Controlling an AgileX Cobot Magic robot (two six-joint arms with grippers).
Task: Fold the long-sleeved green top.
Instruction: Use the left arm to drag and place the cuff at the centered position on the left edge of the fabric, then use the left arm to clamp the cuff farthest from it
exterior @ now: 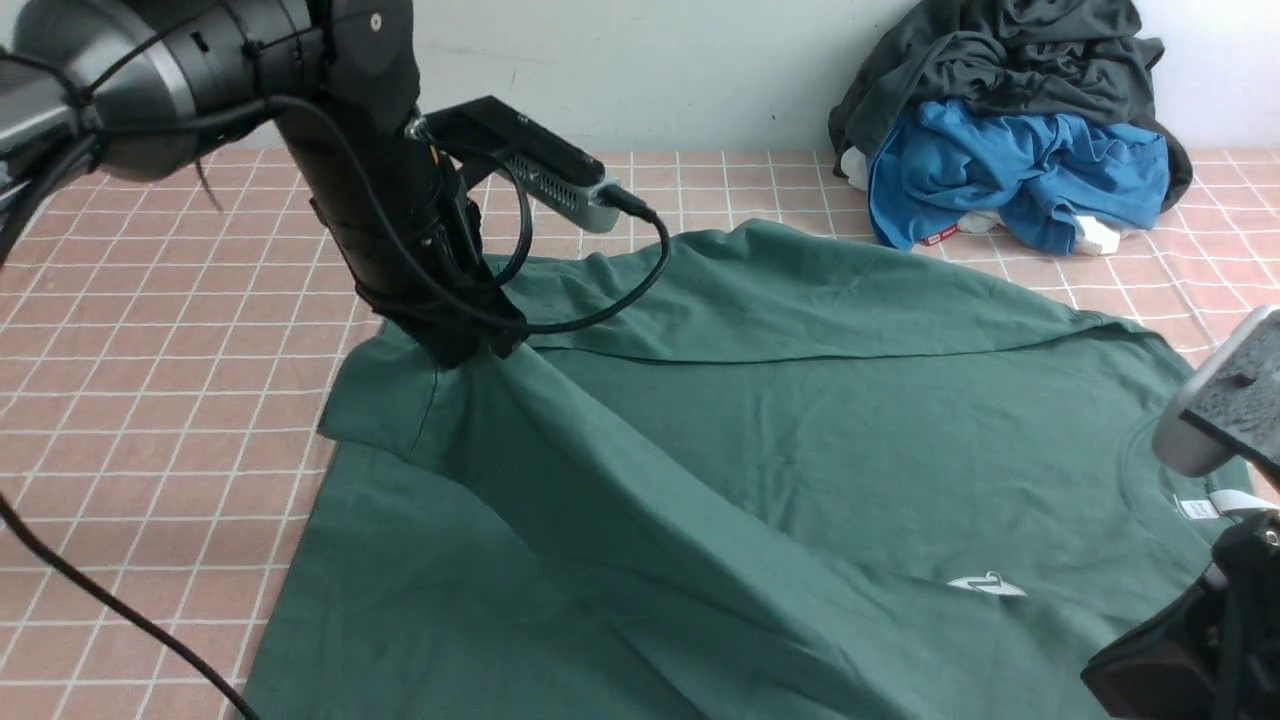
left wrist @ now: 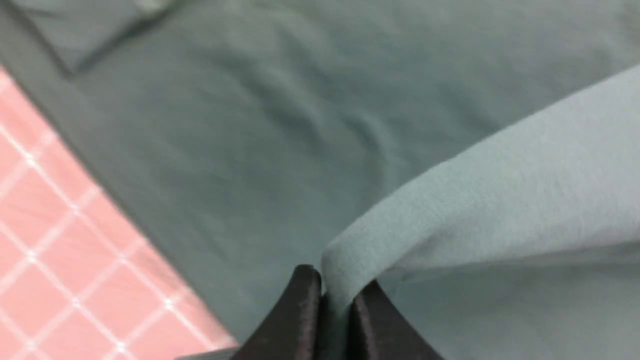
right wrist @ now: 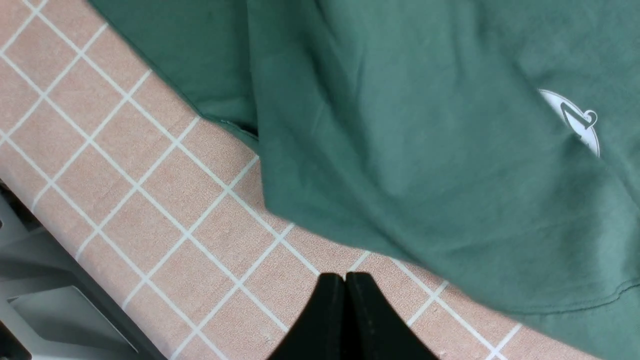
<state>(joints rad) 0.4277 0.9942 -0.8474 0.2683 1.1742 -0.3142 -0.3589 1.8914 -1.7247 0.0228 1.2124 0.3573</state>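
The green long-sleeved top [exterior: 780, 420] lies spread over the pink checked table, collar with white neck tag [exterior: 1195, 508] at the right, white chest logo [exterior: 985, 585] near the front. My left gripper [exterior: 470, 345] is shut on a fold of the top [left wrist: 450, 200] and holds it raised over the garment's left part, with a taut ridge of cloth running toward the front. In the left wrist view the cloth is pinched between the fingers [left wrist: 300, 305]. My right gripper [right wrist: 345, 277] is shut and empty above bare table beside the top's edge [right wrist: 400, 175].
A heap of dark grey-black garment [exterior: 1000, 60] and bright blue garment [exterior: 1010, 170] lies at the back right by the wall. The table's front edge and a metal frame [right wrist: 45, 300] show in the right wrist view. Pink checked cloth [exterior: 150, 400] lies bare at the left.
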